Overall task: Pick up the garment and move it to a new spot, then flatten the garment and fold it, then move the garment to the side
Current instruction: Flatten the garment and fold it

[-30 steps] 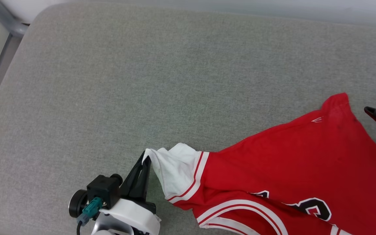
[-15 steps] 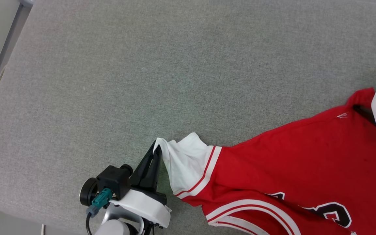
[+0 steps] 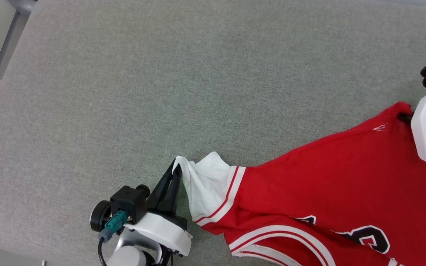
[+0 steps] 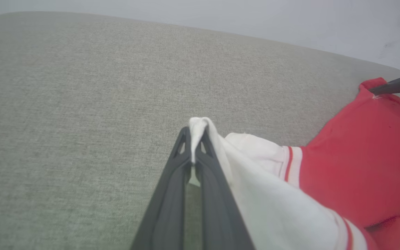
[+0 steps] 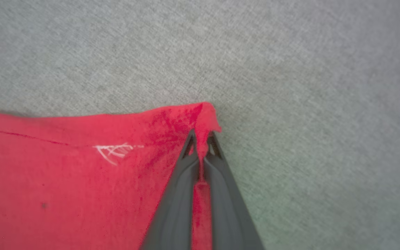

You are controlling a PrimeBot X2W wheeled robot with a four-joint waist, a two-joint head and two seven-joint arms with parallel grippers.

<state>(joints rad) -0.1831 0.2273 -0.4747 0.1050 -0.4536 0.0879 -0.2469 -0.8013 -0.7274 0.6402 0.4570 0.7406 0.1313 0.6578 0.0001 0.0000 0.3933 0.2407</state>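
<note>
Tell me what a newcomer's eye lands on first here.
The bright red garment sprawls across the lower right of the grey fabric surface. The left gripper pinches its white sleeve tip, and the right gripper is shut on the red corner at the far right.

Lighting's bright, soft and even, so the grey cushion (image 3: pixel 161 92) gets hardly any shadow, just a faint one by the shirt (image 3: pixel 327 177). Head view's sharp, but the right wrist view's mushy, and its fingers (image 5: pixel 174 208) blur out up close.

Garment (image 3: pixel 327 184) cut off at lower right, numerals (image 3: pixel 381 240) partly cropped
</note>
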